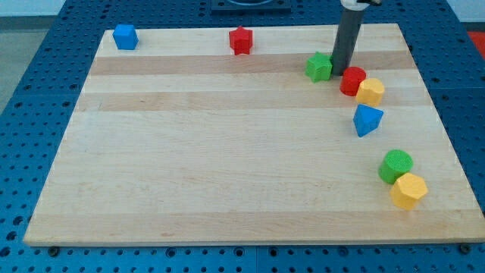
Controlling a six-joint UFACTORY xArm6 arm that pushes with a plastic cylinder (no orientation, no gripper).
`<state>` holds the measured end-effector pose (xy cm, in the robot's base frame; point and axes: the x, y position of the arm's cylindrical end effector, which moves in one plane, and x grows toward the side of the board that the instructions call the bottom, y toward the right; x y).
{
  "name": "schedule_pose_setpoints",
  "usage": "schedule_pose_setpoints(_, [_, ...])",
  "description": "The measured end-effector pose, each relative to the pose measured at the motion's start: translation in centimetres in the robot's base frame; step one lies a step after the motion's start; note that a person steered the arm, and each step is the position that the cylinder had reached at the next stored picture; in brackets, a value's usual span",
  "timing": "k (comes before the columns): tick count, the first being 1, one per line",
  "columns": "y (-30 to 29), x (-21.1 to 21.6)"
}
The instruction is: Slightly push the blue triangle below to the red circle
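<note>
Blue triangle (367, 120) sits on view's right side of wooden board (227, 152), below and slightly right of red circle (352, 80), close but w/ a small gap btwn them. Red circle touches a yellow block (371, 92) on its right; that block's shape is hard to call, roughly heart-shaped.

Rod (348, 38) comes down from view's top, upper end cut off by frame edge. My tip (342, 67) rests at board level btwn green block (319, 67) (to its left, appears touching or nearly so) and red circle (below-right, just beside). Tip is well above blue triangle, not in contact. No fingers on this rig, just a plain rod, so nothing is held.

Other blocks:
- blue cube-ish block (125, 36), top-left corner of board
- red star-like block (241, 40), top edge, centre; outline small, shape approx.
- green circle (395, 166), lower right
- yellow block (408, 190), touching green circle from below-right, looks hexagonal

Blue perforated table (30, 91) surrounds board. Dark object at view's top centre is cropped, can't identify.
</note>
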<state>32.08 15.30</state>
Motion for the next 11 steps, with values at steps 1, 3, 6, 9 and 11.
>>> schedule_pose_setpoints(1, [0.0, -1.3])
schedule_pose_setpoints(3, [-2.3, -0.9])
schedule_pose_setpoints(6, [14.8, 2.6])
schedule_pose_setpoints(9, [6.2, 9.7])
schedule_pose_setpoints(11, [1.1, 9.7])
